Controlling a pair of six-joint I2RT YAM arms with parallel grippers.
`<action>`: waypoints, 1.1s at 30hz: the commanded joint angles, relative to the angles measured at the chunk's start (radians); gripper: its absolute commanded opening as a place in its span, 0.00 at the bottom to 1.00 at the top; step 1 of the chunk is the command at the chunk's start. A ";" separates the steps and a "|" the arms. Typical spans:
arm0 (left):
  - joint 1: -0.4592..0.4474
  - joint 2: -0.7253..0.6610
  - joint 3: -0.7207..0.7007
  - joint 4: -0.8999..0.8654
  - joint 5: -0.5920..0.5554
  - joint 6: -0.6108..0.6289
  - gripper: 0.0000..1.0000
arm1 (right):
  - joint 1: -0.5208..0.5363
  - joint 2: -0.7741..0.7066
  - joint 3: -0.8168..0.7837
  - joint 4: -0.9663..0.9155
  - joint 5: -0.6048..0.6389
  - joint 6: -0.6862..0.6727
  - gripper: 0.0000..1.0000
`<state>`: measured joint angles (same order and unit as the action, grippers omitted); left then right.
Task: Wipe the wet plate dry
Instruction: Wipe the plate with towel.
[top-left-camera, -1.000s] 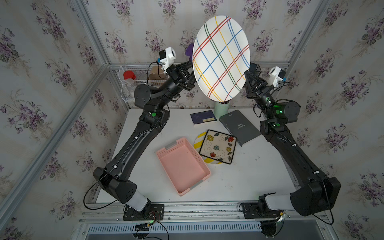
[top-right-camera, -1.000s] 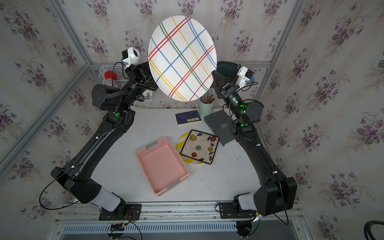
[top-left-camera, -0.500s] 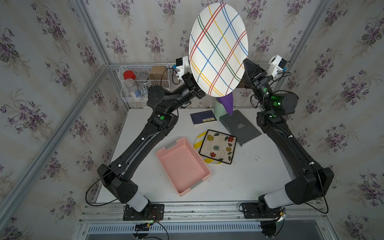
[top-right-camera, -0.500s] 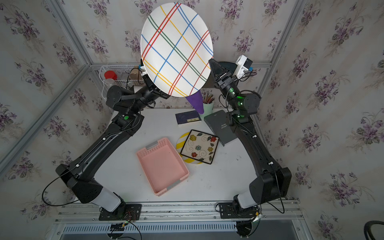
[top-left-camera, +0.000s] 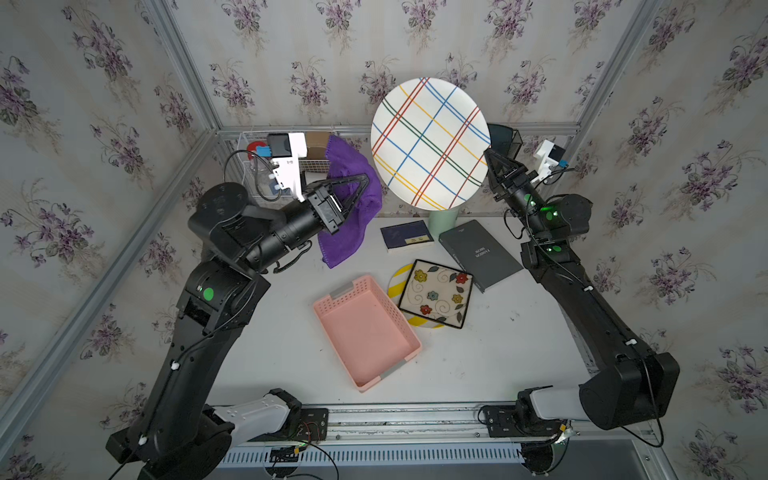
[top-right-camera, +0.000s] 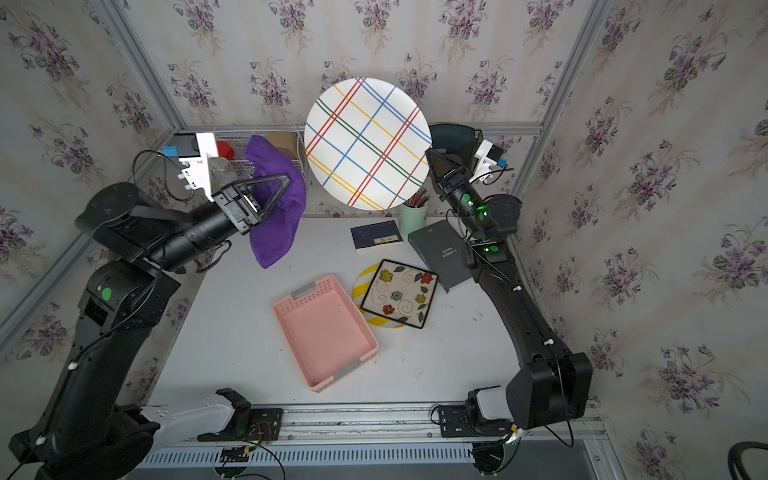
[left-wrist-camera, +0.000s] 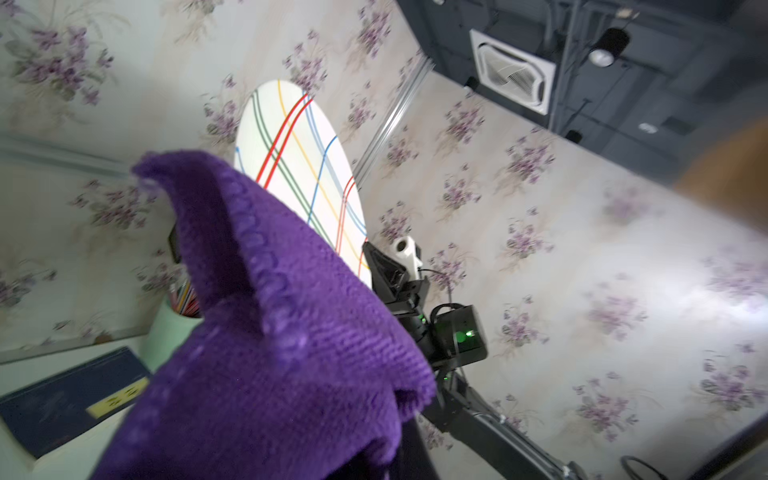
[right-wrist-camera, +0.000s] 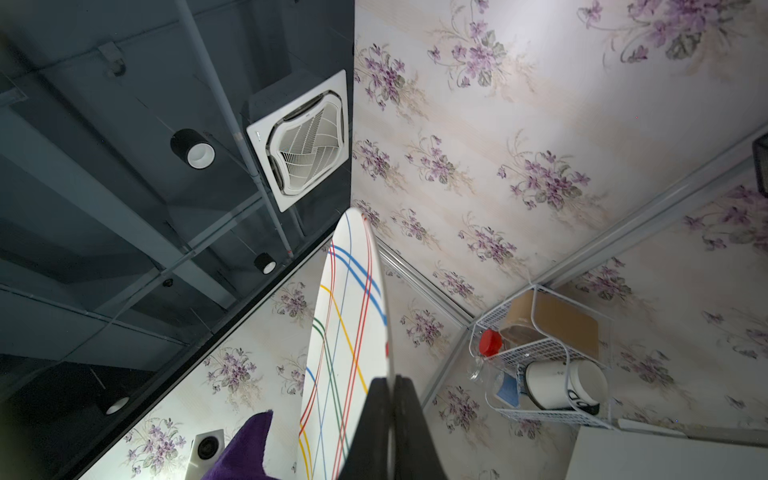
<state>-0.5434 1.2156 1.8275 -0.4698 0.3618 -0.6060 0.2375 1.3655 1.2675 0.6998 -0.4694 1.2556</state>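
1. The white table (top-left-camera: 478, 365) carries several loose items.
2. The plaid plate (top-left-camera: 430, 143) is held in the air above the far edge of the table, right of centre. It stands nearly upright, striped face toward the top views. The right gripper (top-left-camera: 488, 154) is clenched on the plate's right rim, and the right wrist view shows the rim pinched between both fingers (right-wrist-camera: 409, 432).
3. The pink basket (top-left-camera: 361, 332) rests near the table centre.
4. The purple cloth (top-left-camera: 349, 241) hangs from the left gripper (top-left-camera: 365, 178), which is clamped on it. The cloth is just left of the plate; contact between them cannot be determined.
5. The grey book (top-left-camera: 478, 253) lies at the far right.
6. The floral square dish (top-left-camera: 436, 293) sits on a yellow-striped plate (top-left-camera: 397, 282), just right of the basket.
7. The blue book (top-left-camera: 407, 237) lies just left of the grey book.
8. The green pencil cup (top-right-camera: 412, 216) stands below the plate.
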 joint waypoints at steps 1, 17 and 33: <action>0.002 -0.004 0.003 -0.070 -0.029 0.092 0.00 | 0.050 -0.038 -0.049 -0.053 -0.029 -0.093 0.00; -0.066 0.189 0.155 -0.482 -0.197 0.347 0.00 | 0.267 -0.089 -0.088 -0.247 0.064 -0.291 0.00; 0.010 0.356 0.409 -0.446 -0.332 0.281 0.00 | 0.384 -0.094 -0.072 -0.273 0.115 -0.318 0.00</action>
<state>-0.5632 1.5902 2.2360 -0.8860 0.1520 -0.3202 0.6235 1.2987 1.2003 0.3691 -0.3885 0.9459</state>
